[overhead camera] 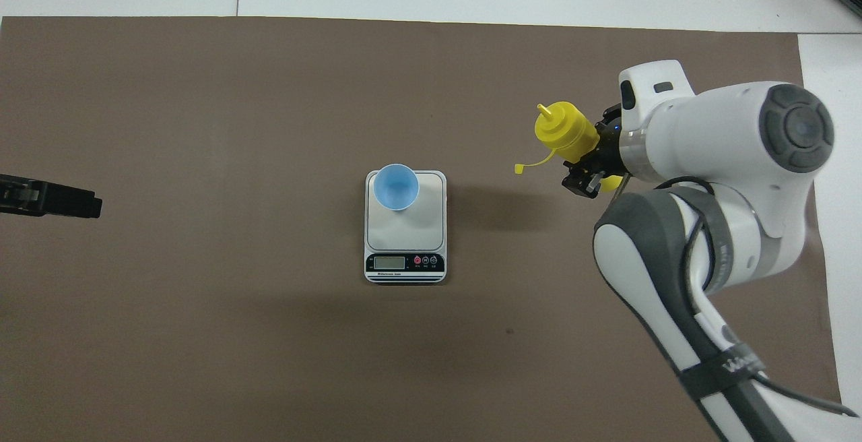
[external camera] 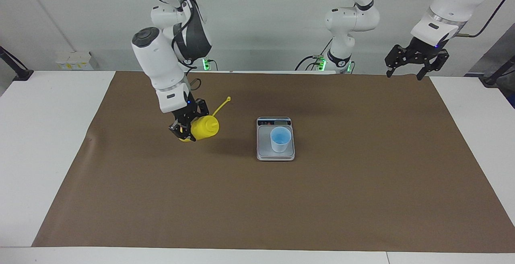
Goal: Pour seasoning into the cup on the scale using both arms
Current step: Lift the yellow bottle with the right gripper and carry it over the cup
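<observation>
The right gripper (external camera: 186,129) is clamped on the yellow seasoning bottle (external camera: 203,128), carried tipped over the brown mat (external camera: 362,199) — nozzle pointing toward the scale (external camera: 275,153), where the blue cup (external camera: 280,139) stands upright. The left gripper (external camera: 416,59) waits, fingers apart, over the mat's edge at its own end.
</observation>
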`<action>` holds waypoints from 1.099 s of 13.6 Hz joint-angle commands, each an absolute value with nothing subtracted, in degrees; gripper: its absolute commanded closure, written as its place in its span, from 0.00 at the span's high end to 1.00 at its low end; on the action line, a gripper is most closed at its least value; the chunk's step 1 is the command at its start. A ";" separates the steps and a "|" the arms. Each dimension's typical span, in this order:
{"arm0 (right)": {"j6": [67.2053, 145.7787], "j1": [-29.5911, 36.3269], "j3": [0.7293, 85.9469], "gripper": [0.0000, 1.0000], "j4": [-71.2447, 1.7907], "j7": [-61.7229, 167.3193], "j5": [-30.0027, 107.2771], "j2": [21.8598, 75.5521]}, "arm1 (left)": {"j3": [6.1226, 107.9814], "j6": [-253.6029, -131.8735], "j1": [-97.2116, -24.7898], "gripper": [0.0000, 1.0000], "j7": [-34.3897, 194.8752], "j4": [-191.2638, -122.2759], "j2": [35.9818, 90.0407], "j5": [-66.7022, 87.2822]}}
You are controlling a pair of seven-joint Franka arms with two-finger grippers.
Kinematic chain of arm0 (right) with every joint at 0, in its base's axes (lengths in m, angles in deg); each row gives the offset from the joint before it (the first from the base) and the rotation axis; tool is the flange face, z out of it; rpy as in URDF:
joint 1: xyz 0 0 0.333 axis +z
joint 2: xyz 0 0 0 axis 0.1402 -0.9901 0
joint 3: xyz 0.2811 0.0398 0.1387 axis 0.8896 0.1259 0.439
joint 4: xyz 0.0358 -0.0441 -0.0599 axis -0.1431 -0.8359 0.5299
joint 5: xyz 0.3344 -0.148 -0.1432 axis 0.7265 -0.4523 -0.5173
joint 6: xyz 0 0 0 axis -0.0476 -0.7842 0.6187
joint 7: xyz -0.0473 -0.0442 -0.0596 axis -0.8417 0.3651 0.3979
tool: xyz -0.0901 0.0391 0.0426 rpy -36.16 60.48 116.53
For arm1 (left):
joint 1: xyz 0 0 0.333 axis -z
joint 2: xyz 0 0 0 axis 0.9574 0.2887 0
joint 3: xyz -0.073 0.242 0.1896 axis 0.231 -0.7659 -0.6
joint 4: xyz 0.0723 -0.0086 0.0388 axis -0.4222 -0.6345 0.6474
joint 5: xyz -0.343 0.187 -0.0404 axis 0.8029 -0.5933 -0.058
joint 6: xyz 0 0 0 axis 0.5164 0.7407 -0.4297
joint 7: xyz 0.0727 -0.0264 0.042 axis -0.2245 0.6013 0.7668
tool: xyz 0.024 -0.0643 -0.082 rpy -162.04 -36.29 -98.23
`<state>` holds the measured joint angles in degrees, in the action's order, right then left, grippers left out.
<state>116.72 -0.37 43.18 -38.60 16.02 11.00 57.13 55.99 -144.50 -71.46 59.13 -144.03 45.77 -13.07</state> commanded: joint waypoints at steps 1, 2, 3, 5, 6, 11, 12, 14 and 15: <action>117.12 3.18 43.08 0.00 -35.48 22.29 2.80 53.77 | 56.05 -144.53 -72.43 1.00 59.17 -145.57 44.43 -12.30; 117.04 3.63 43.17 0.00 -34.35 23.69 1.03 52.46 | 55.78 -144.53 -72.43 1.00 59.17 -145.57 44.43 -12.30; 117.04 4.15 43.17 0.00 -33.29 24.58 -1.16 51.49 | 55.70 -144.44 -72.51 1.00 59.17 -145.57 44.43 -12.30; 117.30 7.31 43.17 0.00 -32.58 24.59 -11.23 50.43 | 55.69 -144.44 -72.43 1.00 59.26 -145.57 44.43 -12.30; 117.30 8.11 43.17 0.00 -31.88 24.50 -15.38 49.82 | 55.69 -144.53 -72.43 1.00 59.26 -145.57 44.43 -12.30; 116.16 13.29 43.43 0.00 -27.74 23.97 -26.02 45.16 | 55.69 -144.44 -72.43 1.00 59.26 -145.57 44.43 -12.30; 116.25 14.34 43.43 0.00 -27.57 24.06 -27.45 44.19 | 55.69 -144.44 -72.43 1.00 59.26 -145.57 44.43 -12.30; 115.99 16.28 43.35 0.00 -25.74 24.06 -28.51 41.91 | 55.69 -144.44 -72.43 1.00 59.26 -145.57 44.43 -12.30; 115.03 16.81 43.43 0.00 -24.33 24.06 -31.13 40.68 | 55.69 -144.53 -72.51 1.00 59.26 -145.57 44.43 -12.30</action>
